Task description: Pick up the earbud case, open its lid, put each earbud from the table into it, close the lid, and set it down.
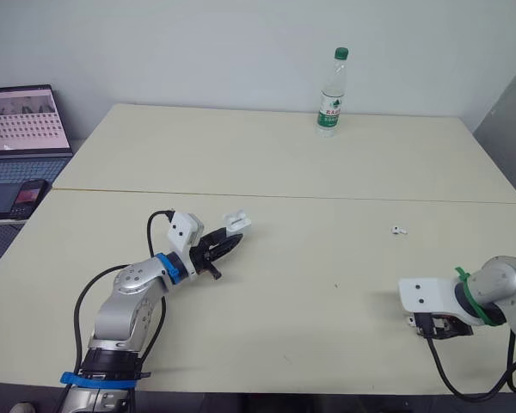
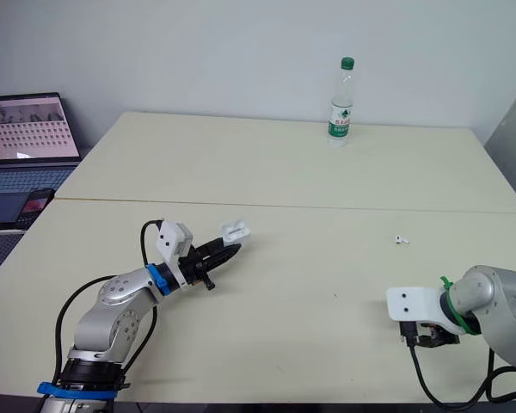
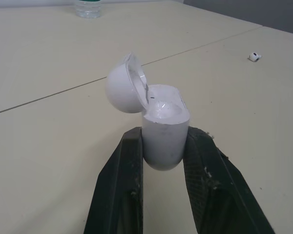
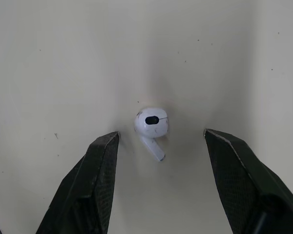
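Observation:
The white earbud case (image 3: 163, 131) is held just above the table on the left, its lid (image 3: 124, 87) hinged open. My left gripper (image 1: 228, 243) is shut on the case body, one black finger on each side. One white earbud (image 4: 151, 124) lies on the table right under my right gripper (image 4: 162, 137), which points down near the front right edge. This gripper is open, its fingers standing either side of the earbud without touching it. A second earbud (image 1: 400, 230) lies on the table further back on the right, apart from both grippers.
A water bottle (image 1: 332, 93) stands at the far edge of the cream table (image 1: 310, 172). A laptop (image 1: 21, 120) and a phone (image 1: 27, 198) sit on a side surface to the far left. A seam runs across the table's middle.

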`<state>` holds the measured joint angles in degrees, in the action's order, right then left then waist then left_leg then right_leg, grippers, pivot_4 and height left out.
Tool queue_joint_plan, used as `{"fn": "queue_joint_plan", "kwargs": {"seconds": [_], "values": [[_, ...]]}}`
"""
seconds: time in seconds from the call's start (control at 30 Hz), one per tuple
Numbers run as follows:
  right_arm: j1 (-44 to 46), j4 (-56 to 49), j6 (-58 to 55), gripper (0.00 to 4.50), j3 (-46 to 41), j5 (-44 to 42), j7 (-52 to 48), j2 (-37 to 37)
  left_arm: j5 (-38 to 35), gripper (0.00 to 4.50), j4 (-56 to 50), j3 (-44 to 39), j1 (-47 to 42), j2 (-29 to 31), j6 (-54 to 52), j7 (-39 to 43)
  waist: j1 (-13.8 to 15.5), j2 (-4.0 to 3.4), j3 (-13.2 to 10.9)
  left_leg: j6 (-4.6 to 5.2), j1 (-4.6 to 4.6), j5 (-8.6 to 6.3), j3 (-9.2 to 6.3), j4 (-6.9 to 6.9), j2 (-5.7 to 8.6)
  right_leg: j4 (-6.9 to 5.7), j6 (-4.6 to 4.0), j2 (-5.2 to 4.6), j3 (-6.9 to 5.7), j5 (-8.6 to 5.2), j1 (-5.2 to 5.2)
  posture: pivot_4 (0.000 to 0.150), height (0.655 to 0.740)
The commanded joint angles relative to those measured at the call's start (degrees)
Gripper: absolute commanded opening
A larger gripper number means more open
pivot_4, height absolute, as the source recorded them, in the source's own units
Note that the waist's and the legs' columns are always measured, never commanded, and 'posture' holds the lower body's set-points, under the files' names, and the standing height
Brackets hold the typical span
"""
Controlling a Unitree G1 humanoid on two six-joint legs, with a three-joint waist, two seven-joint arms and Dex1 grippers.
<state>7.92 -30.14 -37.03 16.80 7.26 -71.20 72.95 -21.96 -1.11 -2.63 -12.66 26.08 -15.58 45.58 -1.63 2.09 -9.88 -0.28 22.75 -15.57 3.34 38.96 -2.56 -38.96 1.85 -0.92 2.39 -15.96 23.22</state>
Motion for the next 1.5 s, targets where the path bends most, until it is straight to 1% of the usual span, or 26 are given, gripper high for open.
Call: {"fn": "queue_joint_plan", "kwargs": {"seconds": [0.03, 0.13, 0.2, 0.23, 0.27, 0.4, 0.43, 0.67, 0.77, 0.93, 1.0, 1.1, 1.2, 1.27, 1.37, 1.5], "values": [[0.58, -1.51, 0.28, 2.85, 0.16, 0.05, -0.24, -0.57, 0.17, 0.78, 0.69, -0.56, -0.92, -0.24, 2.13, 0.37, 0.00, 0.00, 0.00, 0.00, 0.00, 0.00, 0.00, 0.00, 0.00, 0.00, 0.00, 0.00, 0.00, 0.00, 0.00, 0.150, 0.7362], [0.47, -1.71, 0.50, 2.85, 0.10, -0.01, -0.54, -0.49, 0.30, 0.78, 1.79, -0.68, -0.84, -0.19, 3.12, 0.84, 0.00, 0.00, 0.00, 0.00, 0.00, 0.00, 0.00, 0.00, 0.00, 0.00, 0.00, 0.00, 0.00, 0.00, 0.00, 0.150, 0.7362], [0.43, -1.83, 0.64, 2.50, 0.08, -0.03, -0.67, -0.47, 0.35, 0.78, 2.30, -0.72, -0.72, -0.14, 3.65, 1.05, 0.00, 0.00, 0.00, 0.00, 0.00, 0.00, 0.00, 0.00, 0.00, 0.00, 0.00, 0.00, -0.01, 0.00, 0.00, 0.150, 0.7362], [0.43, -1.88, 0.69, 2.28, 0.07, -0.02, -0.72, -0.48, 0.35, 0.78, 2.42, -0.71, -0.70, -0.12, 3.79, 1.09, 0.00, 0.00, 0.00, 0.00, 0.00, 0.00, 0.01, 0.00, 0.00, 0.00, 0.00, 0.00, -0.02, 0.00, 0.00, 0.150, 0.7362], [0.44, -1.92, 0.70, 1.95, 0.07, 0.00, -0.78, -0.51, 0.34, 0.78, 2.48, -0.67, -0.70, -0.11, 3.88, 1.08, -0.01, 0.00, 0.00, 0.00, 0.00, 0.00, 0.01, 0.00, 0.00, 0.00, 0.00, 0.00, -0.02, 0.00, 0.00, 0.150, 0.7362], [0.44, -2.33, 0.63, 0.53, 0.00, 0.10, -1.10, -0.70, 0.35, 0.78, 2.42, -0.63, -0.51, -0.01, 3.95, 1.16, 0.01, 0.00, 0.00, 0.00, 0.01, 0.00, 0.01, 0.00, 0.01, 0.00, 0.00, 0.00, -0.01, 0.00, 0.01, 0.150, 0.7362], [0.42, -2.47, 0.58, 0.39, -0.03, 0.11, -1.19, -0.70, 0.35, 0.78, 2.42, -0.66, -0.45, 0.02, 3.93, 1.21, 0.01, 0.00, 0.00, 0.00, 0.01, 0.00, 0.01, 0.00, 0.01, 0.00, 0.00, 0.00, -0.02, 0.00, 0.01, 0.150, 0.7362], [-0.47, -3.37, 0.15, 0.39, -0.79, -0.12, -1.31, -0.12, 0.34, 0.78, 1.55, -0.64, -0.25, 0.10, 3.41, 1.17, 0.01, 0.00, 0.00, 0.00, 0.01, 0.00, -0.01, 0.00, 0.01, 0.00, 0.00, 0.00, -0.02, 0.00, 0.01, 0.150, 0.7362], [-0.12, -3.20, 0.05, 0.39, -2.93, -1.12, 0.43, -1.62, 0.53, 0.78, 0.27, 0.05, -0.80, 0.16, 2.67, 1.04, 0.02, 0.00, 0.00, 0.00, 0.02, 0.00, -0.01, 0.00, 0.01, 0.00, 0.00, 0.00, -0.01, 0.00, 0.01, 0.150, 0.7362], [2.92, -2.31, -5.10, 0.39, -10.43, -7.16, 6.44, -11.36, 0.36, 0.78, -2.40, 2.08, -2.46, -1.93, 1.34, 0.18, 0.13, 0.01, 0.00, 0.00, 0.03, 0.00, -0.02, 0.00, 0.05, -0.02, 0.00, 0.00, -0.01, 0.00, 0.01, 0.150, 0.7362], [4.86, -3.15, -8.72, 0.39, -13.96, -10.63, 9.13, -16.53, 0.23, 0.78, -3.18, 2.97, -3.51, -3.54, 0.75, -0.69, 0.17, 0.02, 0.00, 0.00, 0.04, 0.00, -0.03, 0.02, 0.08, -0.02, 0.02, 0.00, -0.01, 0.01, -0.01, 0.150, 0.7362], [11.16, -5.77, -20.87, 0.39, -19.22, -17.14, 14.33, -26.37, 0.08, 0.78, -2.39, 4.06, -5.85, -7.23, 0.32, -2.80, 0.08, 0.02, 0.00, 0.00, 0.06, 0.00, -0.03, 0.02, 0.09, -0.02, 0.03, 0.00, 0.01, 0.02, -0.01, 0.150, 0.7362], [19.27, -8.14, -33.50, 0.39, -25.19, -22.56, 21.35, -39.41, 1.15, 0.78, -0.98, 6.54, -8.55, -12.04, 0.86, -4.94, 0.05, 0.02, 0.01, 0.00, 0.08, 0.00, -0.11, 0.02, 0.07, -0.07, 0.01, 0.03, 0.03, 0.04, 0.00, 0.150, 0.7362], [22.31, -9.45, -39.18, 0.39, -28.51, -24.93, 25.19, -46.86, 2.08, 0.78, -0.14, 8.11, -10.27, -14.72, 1.30, -6.06, 0.16, 0.00, 0.02, -0.01, 0.13, 0.00, -0.22, 0.01, 0.08, -0.07, -0.03, 0.10, 0.03, 0.07, 0.01, 0.150, 0.7362], [24.23, -10.06, -42.14, 0.39, -33.24, -26.91, 31.49, -57.21, 3.44, 0.78, 0.96, 10.25, -12.46, -17.70, 1.87, -7.08, 0.23, -0.01, 0.03, -0.01, 0.19, 0.00, -0.31, -0.03, 0.11, -0.04, -0.04, 0.17, -0.02, 0.06, 0.02, 0.150, 0.7362], [27.00, -9.79, -43.18, 0.39, -40.43, -29.14, 40.23, -71.35, 4.64, 0.78, 1.49, 12.32, -14.24, -19.97, 2.47, -7.27, 0.15, -0.04, 0.03, 0.00, 0.27, 0.00, -0.24, -0.05, 0.17, -0.04, -0.04, 0.18, 0.05, 0.06, 0.12, 0.150, 0.7362]]}}
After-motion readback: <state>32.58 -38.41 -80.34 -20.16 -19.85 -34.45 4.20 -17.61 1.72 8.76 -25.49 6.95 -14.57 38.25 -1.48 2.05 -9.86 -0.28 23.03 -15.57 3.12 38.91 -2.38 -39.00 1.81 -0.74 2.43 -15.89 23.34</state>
